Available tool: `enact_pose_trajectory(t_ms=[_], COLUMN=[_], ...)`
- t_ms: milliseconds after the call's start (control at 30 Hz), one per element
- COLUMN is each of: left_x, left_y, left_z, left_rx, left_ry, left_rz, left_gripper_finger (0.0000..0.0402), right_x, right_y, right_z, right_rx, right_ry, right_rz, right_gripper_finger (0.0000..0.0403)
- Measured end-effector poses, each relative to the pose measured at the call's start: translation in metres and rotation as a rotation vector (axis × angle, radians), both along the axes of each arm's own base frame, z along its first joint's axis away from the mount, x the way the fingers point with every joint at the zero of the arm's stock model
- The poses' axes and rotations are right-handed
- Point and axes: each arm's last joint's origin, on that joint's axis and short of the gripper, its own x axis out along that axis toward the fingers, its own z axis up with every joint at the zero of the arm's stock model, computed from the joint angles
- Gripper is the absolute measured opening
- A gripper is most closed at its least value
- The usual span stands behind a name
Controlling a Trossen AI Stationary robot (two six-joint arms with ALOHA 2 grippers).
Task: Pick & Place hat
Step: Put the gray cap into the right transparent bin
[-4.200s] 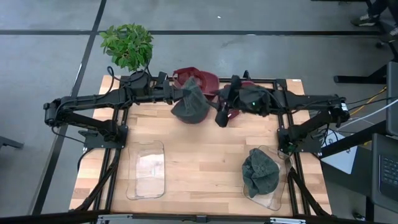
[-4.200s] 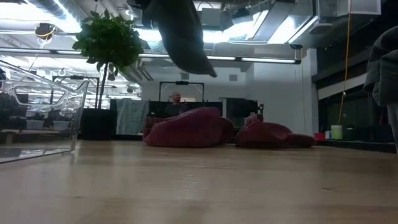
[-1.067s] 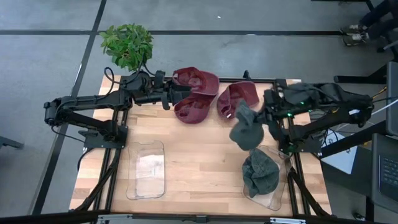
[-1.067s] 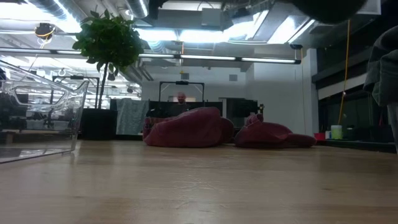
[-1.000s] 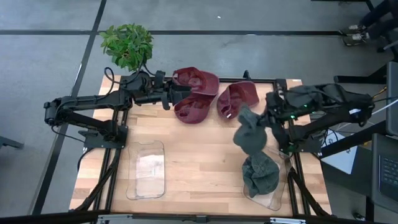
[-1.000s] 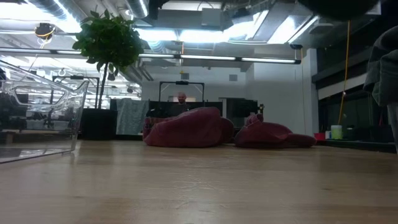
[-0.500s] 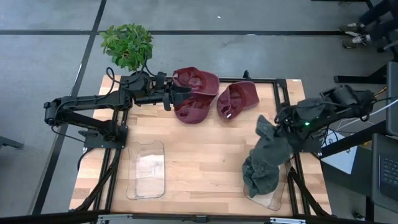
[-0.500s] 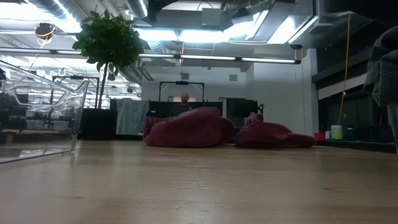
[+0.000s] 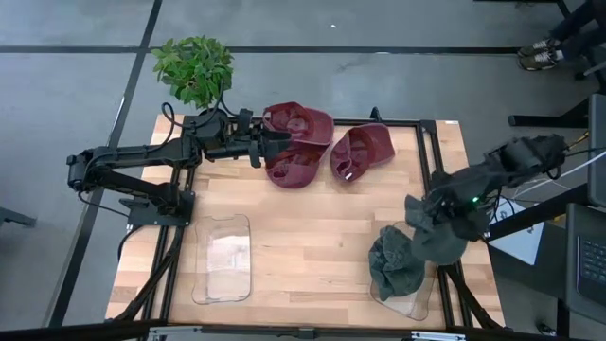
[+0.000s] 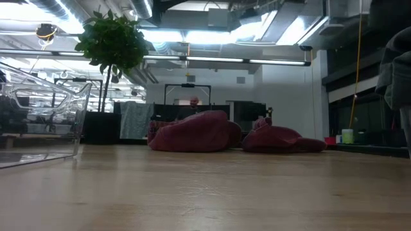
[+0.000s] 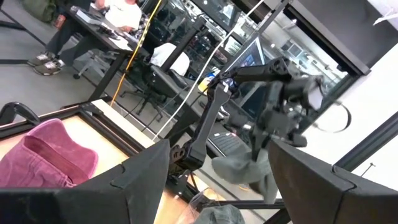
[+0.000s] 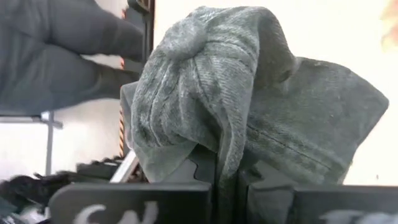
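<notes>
My right gripper [image 9: 437, 220] is shut on a grey hat [image 9: 437, 239] at the table's right edge, just above the right clear bin [image 9: 409, 301]. Another grey hat [image 9: 393, 267] lies in that bin. The held hat fills the right wrist view [image 12: 249, 99]. Three maroon hats [image 9: 295, 167] [image 9: 301, 121] [image 9: 362, 150] lie with their open sides up on the far part of the table. My left gripper [image 9: 261, 148] is open and empty, held level just left of the maroon hats; its fingers stand wide apart in the left wrist view [image 11: 211, 180]. My right gripper pinches a bunched fold of the grey hat's fabric [image 12: 227, 163] between its two fingers. The hat's crown with its top button [image 12: 186, 46] bulges out past the fingertips. The hat is lifted clear of the table and hangs crumpled over the bin.
An empty clear bin [image 9: 224, 258] stands at the near left and also shows in the low view [image 10: 38, 122]. A potted plant [image 9: 194, 68] stands at the far left corner. Bare wood [image 9: 312, 237] lies between the two bins.
My right gripper has carried the grey hat from the table's middle toward the right and near edges, and the hat now hangs over the right bin. My left gripper has opened, let go of the grey hat and turned in place.
</notes>
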Motion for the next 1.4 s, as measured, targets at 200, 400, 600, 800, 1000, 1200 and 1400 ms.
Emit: enact_pose_trajectory(t_ms=[200,400,600,800,1000,1200,1400], left_x=[0.0,0.0,0.0,0.0,-0.001,-0.001,-0.001], left_y=[0.0,0.001,0.001,0.001,0.004,0.005,0.005], left_z=[0.0,-0.002,-0.006,-0.012,-0.013,-0.013,-0.013], left_rx=[-0.001,0.002,0.0,-0.026,-0.103,-0.181,-0.203], left_ry=[0.003,0.022,0.058,0.121,0.109,0.089,0.082], left_rz=[0.002,0.027,0.033,0.033,0.079,0.107,0.117], left_gripper_finger=[0.0268,0.0268,0.0268,0.0268,0.0268,0.0268,0.0268], right_x=[0.009,0.01,0.006,0.0,-0.002,-0.002,-0.002], right_y=[0.008,0.015,0.018,0.014,0.01,0.01,0.01], right_z=[-0.026,-0.047,-0.048,-0.048,-0.049,-0.049,-0.049], right_rx=[-0.054,-0.039,-0.035,-0.042,-0.099,-0.117,-0.14], right_ry=[-0.008,0.016,0.012,0.016,0.027,0.015,0.001], right_rz=[0.032,0.045,0.06,0.054,0.035,0.059,0.054], right_gripper_finger=[0.001,0.0009,0.0009,0.0009,0.0009,0.001,0.0009])
